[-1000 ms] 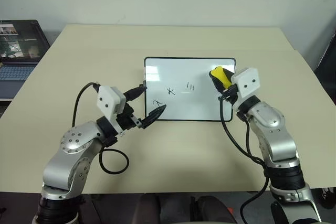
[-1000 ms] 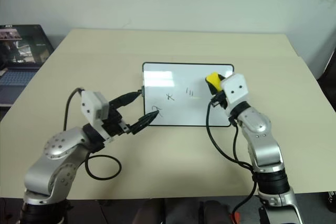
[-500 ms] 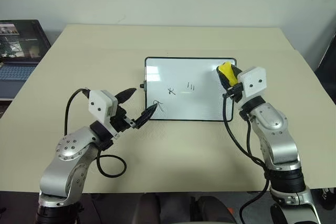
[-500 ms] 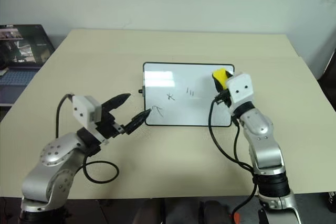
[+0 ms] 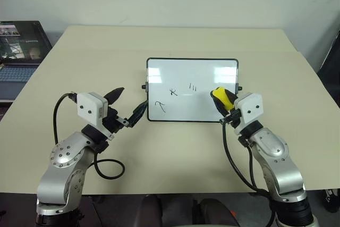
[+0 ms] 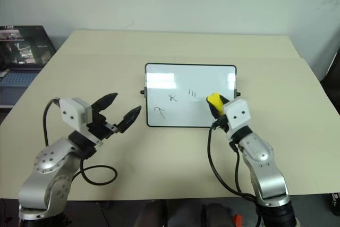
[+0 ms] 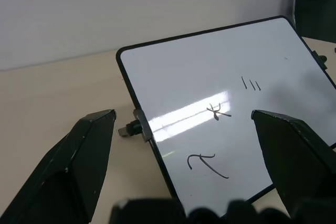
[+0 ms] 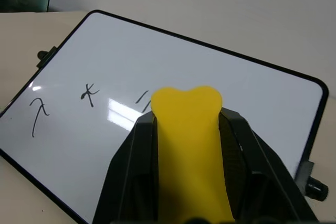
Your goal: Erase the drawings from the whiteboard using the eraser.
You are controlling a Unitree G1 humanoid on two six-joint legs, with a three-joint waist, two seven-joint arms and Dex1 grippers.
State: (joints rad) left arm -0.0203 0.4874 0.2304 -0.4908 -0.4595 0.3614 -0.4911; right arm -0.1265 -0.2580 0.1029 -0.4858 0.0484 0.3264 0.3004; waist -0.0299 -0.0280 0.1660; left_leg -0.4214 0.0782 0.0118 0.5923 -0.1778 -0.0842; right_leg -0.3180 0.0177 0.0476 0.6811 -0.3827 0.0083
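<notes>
Whiteboard point(image 5: 202, 73) marks remain (three); right tool point(image 5: 222, 101) pinches the yellow eraser point(image 5: 222, 97), left tool point(image 5: 127, 104) spread wide.

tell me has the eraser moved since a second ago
Yes. The eraser, held in the right gripper, has come toward the near edge of the whiteboard, from beside its right edge.

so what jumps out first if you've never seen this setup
The yellow eraser, clamped in the right pincer over the whiteboard's near right corner. Next, three black drawings on the board's near left part, mid-table. The left pincer gapes open off the board's left edge.
</notes>
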